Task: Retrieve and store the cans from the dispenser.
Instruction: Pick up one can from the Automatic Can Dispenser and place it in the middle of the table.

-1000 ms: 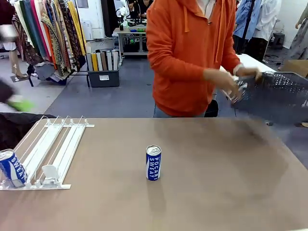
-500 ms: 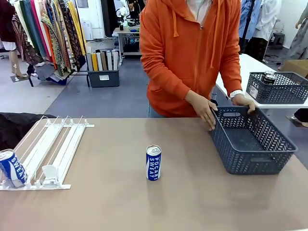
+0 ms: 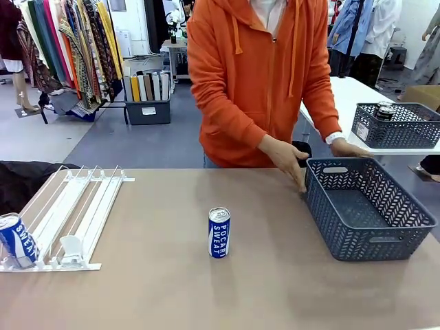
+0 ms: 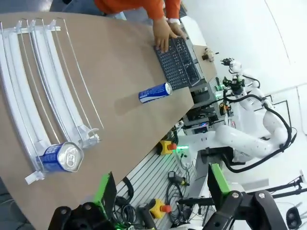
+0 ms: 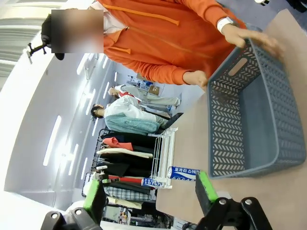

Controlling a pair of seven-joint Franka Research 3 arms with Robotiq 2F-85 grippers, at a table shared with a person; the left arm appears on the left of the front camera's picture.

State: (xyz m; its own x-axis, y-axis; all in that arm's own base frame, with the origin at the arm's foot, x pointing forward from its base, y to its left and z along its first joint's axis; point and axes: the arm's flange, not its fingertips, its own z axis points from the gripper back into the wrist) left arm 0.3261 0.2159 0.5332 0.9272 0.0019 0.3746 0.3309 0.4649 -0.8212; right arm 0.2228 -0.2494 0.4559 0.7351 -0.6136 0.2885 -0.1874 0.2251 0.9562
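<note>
- Whereas a second ago the person was swinging the grey basket [image 3: 371, 210] in over the right edge of the worktop [image 3: 172, 289], it now rests flat by the far right corner, empty, with the person's hand [image 3: 292, 163] at its far rim
- Both cans have kept their places: the standing can [image 3: 218, 232] is upright at the worktop's centre, and the racked can [image 3: 15, 239] sits at the low end of the dispenser [image 3: 82, 203], near the left edge
- The left gripper [image 4: 160, 187] and right gripper [image 5: 150, 195] hang released, fingers spread, grasping nothing
- Judged state: storage has just become available and no can is stored yet; the standing can looks like the readiest first pick
</note>
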